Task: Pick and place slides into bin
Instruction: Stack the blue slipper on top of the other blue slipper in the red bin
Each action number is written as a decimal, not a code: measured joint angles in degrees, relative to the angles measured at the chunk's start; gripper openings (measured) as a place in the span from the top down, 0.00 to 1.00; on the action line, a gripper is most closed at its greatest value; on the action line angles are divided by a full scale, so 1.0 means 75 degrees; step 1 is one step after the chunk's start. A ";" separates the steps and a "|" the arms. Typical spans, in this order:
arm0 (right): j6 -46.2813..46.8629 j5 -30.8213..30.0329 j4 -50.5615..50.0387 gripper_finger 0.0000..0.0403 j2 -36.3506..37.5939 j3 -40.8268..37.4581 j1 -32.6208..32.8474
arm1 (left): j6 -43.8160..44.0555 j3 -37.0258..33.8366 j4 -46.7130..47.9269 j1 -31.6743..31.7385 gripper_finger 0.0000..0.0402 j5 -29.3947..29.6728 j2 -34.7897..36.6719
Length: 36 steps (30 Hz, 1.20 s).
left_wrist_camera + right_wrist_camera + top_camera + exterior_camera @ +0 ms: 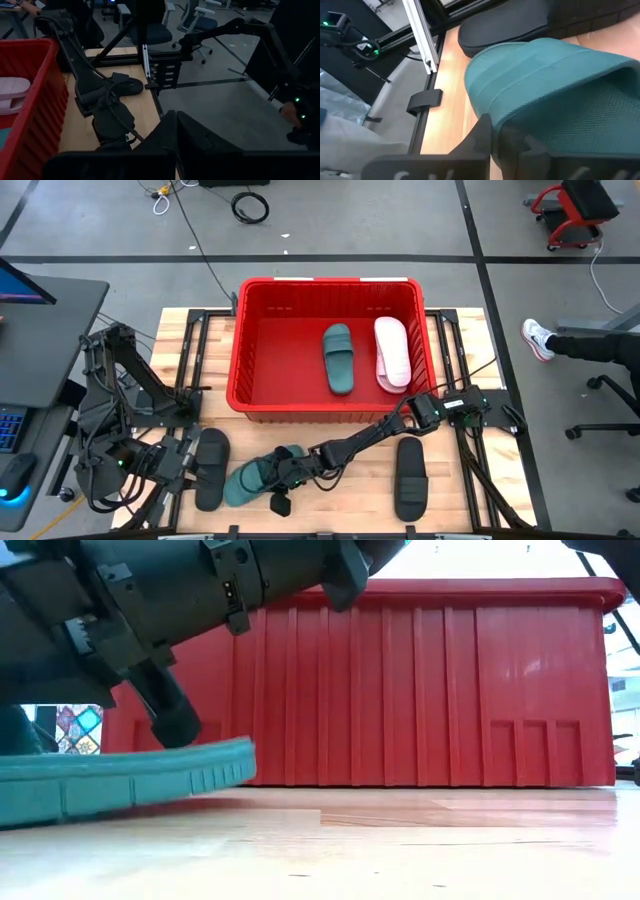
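Note:
A dark teal slide (250, 480) is tilted, sole down, over the table in front of the red bin (325, 288). My right gripper (288, 475) reaches in low from the right and is shut at the slide's strap (545, 75). One black slide (210, 470) lies just left of the teal slide. Another black slide (410, 478) lies to the right of it. Inside the bin, a second teal slide (338, 358) and a pink-white slide (392, 352) lie side by side. My left gripper (175, 132) hangs shut and holds nothing, raised near the table's near left corner. My right gripper pinches the edge of the teal slide's strap (489, 122). One finger (520, 147) reaches in under the strap and the other stays outside. The fingers slant down at it from the table's right side. The slide's sole (120, 780) is tilted, its right end raised off the table.
The bin's tall ribbed wall (430, 690) stands close behind the teal slide. The left black slide (505, 25) lies just beyond the gripper. Bare wood shows between the teal slide and the right black slide. A seated person's leg and shoe (540, 340) show off the table at right.

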State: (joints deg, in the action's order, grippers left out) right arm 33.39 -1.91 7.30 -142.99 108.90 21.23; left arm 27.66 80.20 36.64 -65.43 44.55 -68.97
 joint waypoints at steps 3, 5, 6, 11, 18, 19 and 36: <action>-0.0008 -0.0096 -0.0084 0.96 0.0151 -0.0003 0.0062 | -0.0067 0.0000 -0.0005 0.0000 0.97 -0.0002 0.0000; -0.0086 -0.0202 -0.0308 0.97 0.0396 -0.0003 0.0125 | -0.0064 0.0017 0.0015 0.0000 0.96 -0.0002 0.0012; -0.0158 -0.0216 -0.0393 0.97 0.0554 -0.0003 0.0159 | -0.0072 0.0046 0.0014 0.0000 0.95 -0.0002 0.0012; -0.0422 -0.0791 -0.1478 0.97 0.1758 0.0035 0.0413 | -0.0454 0.0117 0.0004 0.0001 0.86 0.0050 0.0064; -0.0713 -0.1988 -0.3245 0.97 0.3444 0.0017 0.0696 | -0.1335 0.0117 -0.0003 0.0154 0.69 0.0592 0.0067; -0.0702 -0.2234 -0.3519 0.97 0.3706 0.0019 0.0758 | -0.1607 0.0117 -0.0004 0.0152 0.67 0.0639 0.0067; 0.0283 -0.3043 -0.1903 0.97 0.7738 -0.3832 0.0992 | -0.7148 0.0117 -0.1355 0.1022 0.47 0.1202 -0.0219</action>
State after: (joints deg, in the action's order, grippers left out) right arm 35.51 -24.74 -6.97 -84.96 80.16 28.67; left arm -25.95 81.08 26.47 -57.77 53.56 -70.61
